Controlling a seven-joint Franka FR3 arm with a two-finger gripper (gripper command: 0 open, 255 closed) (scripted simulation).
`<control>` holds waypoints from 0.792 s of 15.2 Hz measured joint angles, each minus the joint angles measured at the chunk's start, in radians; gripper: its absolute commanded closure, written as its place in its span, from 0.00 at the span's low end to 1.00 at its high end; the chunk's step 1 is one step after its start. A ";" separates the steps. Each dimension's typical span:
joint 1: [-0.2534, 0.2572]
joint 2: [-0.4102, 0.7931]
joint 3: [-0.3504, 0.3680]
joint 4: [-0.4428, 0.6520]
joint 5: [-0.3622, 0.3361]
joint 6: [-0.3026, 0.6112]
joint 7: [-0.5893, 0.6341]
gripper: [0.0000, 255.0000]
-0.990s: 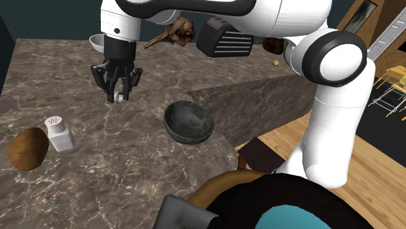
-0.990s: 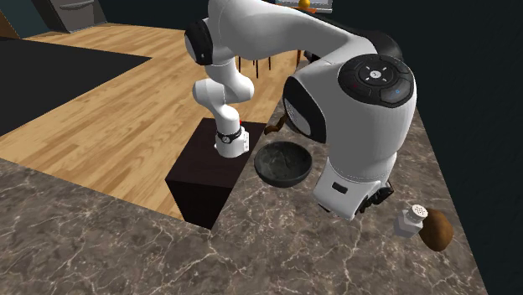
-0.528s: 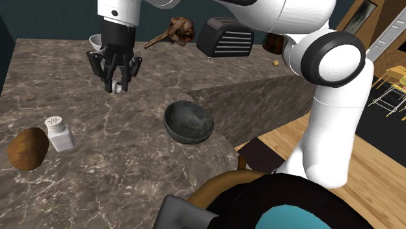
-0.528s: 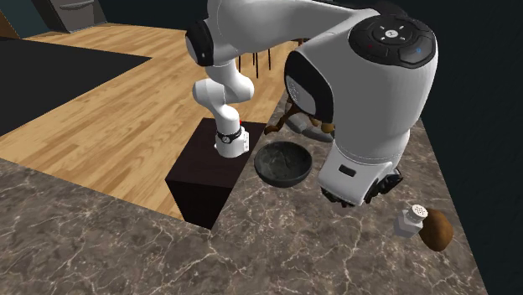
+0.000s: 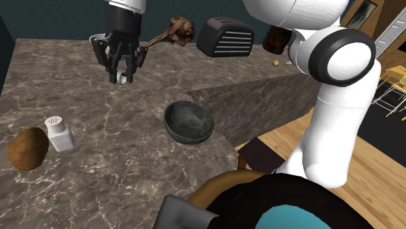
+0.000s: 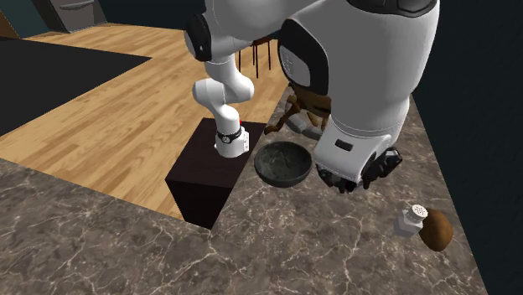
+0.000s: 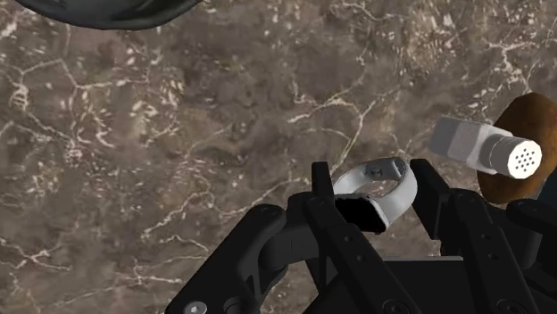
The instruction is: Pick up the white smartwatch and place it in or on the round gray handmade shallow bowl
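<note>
The white smartwatch (image 7: 403,189) has a curved white band and a dark face. My black gripper (image 7: 373,189) is shut on it, the fingers clasping the band. In the shoulder view the gripper (image 5: 121,73) hangs well above the marble counter, with a bit of the watch (image 5: 122,79) showing at its tips. The round dark grey bowl (image 5: 189,121) sits empty on the counter, toward that view's right and nearer the front than the gripper. In the second exterior view the gripper (image 6: 354,179) hovers just right of the bowl (image 6: 283,163). The bowl's rim (image 7: 107,11) also shows in the wrist view.
A white salt shaker (image 5: 59,133) and a brown potato (image 5: 27,148) lie at the shoulder view's left. A dark toaster (image 5: 225,37), a brown figure (image 5: 177,30) and a small white bowl (image 5: 95,40) stand along the back. The counter edge (image 5: 260,84) drops off at right.
The gripper has risen with the watch in it and drifted slightly toward the shoulder view's right and the back of the counter. The bowl, shaker and potato have not moved.
</note>
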 measured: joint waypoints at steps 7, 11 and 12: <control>-0.090 -0.325 -0.016 -0.401 0.113 0.068 -0.110 1.00; -0.116 -0.507 -0.047 -0.600 0.169 0.075 -0.181 1.00; -0.121 -0.547 -0.057 -0.640 0.179 0.071 -0.199 1.00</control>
